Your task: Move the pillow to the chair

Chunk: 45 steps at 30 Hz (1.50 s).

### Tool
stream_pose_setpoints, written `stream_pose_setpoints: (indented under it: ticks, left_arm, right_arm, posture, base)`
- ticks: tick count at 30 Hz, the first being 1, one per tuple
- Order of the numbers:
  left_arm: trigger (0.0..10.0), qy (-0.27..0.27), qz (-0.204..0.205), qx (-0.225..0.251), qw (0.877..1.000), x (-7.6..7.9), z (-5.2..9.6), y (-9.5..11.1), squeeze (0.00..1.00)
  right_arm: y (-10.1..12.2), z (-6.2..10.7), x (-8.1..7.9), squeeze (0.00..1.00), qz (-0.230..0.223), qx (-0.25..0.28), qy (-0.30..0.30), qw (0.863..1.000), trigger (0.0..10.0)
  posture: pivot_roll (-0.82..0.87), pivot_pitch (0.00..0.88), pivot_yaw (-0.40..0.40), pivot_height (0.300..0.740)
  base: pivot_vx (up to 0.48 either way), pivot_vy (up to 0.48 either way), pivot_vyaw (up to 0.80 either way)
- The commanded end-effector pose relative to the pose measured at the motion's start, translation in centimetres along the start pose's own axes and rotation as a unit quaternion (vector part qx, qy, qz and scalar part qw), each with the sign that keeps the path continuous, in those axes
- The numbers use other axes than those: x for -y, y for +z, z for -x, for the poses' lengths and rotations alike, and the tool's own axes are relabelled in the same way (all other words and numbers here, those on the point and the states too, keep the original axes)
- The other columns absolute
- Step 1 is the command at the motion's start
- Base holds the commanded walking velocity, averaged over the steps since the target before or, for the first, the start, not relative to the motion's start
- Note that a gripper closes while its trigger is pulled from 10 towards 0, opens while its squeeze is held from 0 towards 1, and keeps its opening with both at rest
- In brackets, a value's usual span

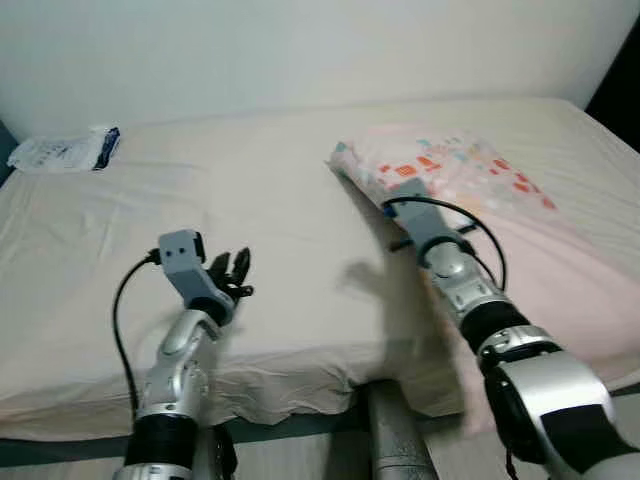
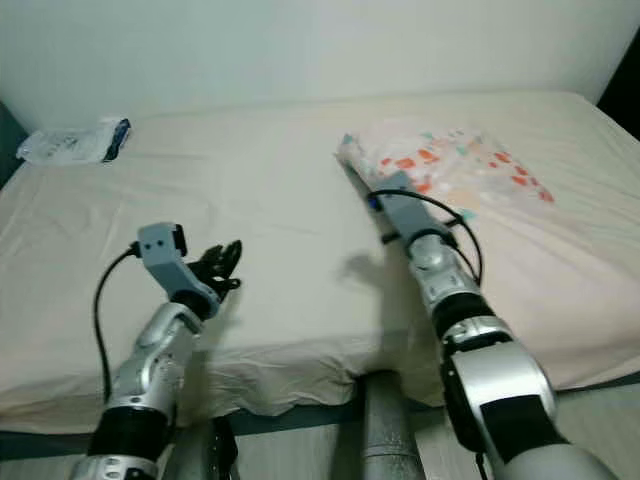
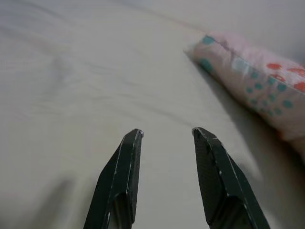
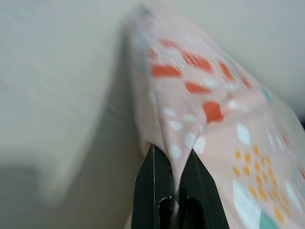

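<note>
Pinching pale pink pillow (image 1: 455,165) edge, right claw (image 4: 174,179); orange, teal, white spots. Left claw (image 3: 167,138) spread above bed (image 1: 270,200).

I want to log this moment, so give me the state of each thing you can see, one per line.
pillow: lying on the bed, its left edge pinched by the right gripper
right gripper: fingers shut on the pillow's edge
left gripper: fingers open, above the bare sheet
bed: sheet wrinkled
plastic packet: lying at the bed's far left corner

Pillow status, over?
Right hand shut on pillow edge, pillow lying on bed. Left hand open over bed, apart from pillow. Nothing in the way.
</note>
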<state>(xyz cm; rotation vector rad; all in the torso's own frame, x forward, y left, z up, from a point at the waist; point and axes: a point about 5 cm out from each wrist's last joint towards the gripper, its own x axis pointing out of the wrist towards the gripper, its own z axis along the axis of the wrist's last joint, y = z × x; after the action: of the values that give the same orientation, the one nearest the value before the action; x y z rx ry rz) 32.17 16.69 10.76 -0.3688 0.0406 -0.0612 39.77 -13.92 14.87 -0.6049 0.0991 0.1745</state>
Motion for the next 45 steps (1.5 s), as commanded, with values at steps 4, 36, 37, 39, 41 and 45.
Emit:
stream_pose_setpoints:
  ticks: [4,36,37,39,41,45]
  left_arm:
    - [10.0,0.05,-0.035,0.022,0.998,-3.0,0.0,1.7,0.0]
    - [10.0,0.061,-0.034,0.026,0.997,-2.7,-0.2,1.0,0.0]
    - [10.0,0.06,-0.032,0.025,0.997,-2.5,-0.3,0.9,0.0]
    - [10.0,0.06,-0.03,0.025,0.997,-2.3,-0.4,0.8,0.0]
    - [10.0,0.06,-0.029,0.024,0.997,-2.3,-0.4,0.8,0.0]
    - [10.0,0.062,-0.028,0.025,0.997,-2.3,-0.4,0.8,0.0]
  right_arm:
    - [6.6,0.5,-5.1,0.0,0.026,0.18,0.133,0.974,0.0]
    - [-2.3,0.2,2.1,1.0,-0.117,-0.123,-0.062,0.983,10.0]
    - [-3.2,0.5,2.6,1.0,-0.126,-0.142,-0.074,0.979,10.0]
    - [-3.7,0.7,2.9,1.0,-0.122,-0.149,-0.079,0.978,10.0]
    - [-4.0,0.8,3.3,1.0,-0.122,-0.154,-0.083,0.977,10.0]
    - [-4.1,0.9,3.7,1.0,-0.103,-0.155,-0.085,0.979,10.0]
  posture:
    - [-0.09,0.124,0.009,0.582]
    - [-0.1,0.075,0.0,0.582]
    - [-0.1,0.074,-0.001,0.582]
    - [-0.1,0.075,-0.002,0.582]
    - [-0.1,0.079,-0.001,0.582]
    - [-0.1,0.086,-0.003,0.582]
  base:
    - [0.0,0.0,0.0]
    - [0.0,0.0,0.0]
    - [0.0,0.0,0.0]
    - [0.0,0.0,0.0]
    - [0.0,0.0,0.0]
    - [0.0,0.0,0.0]
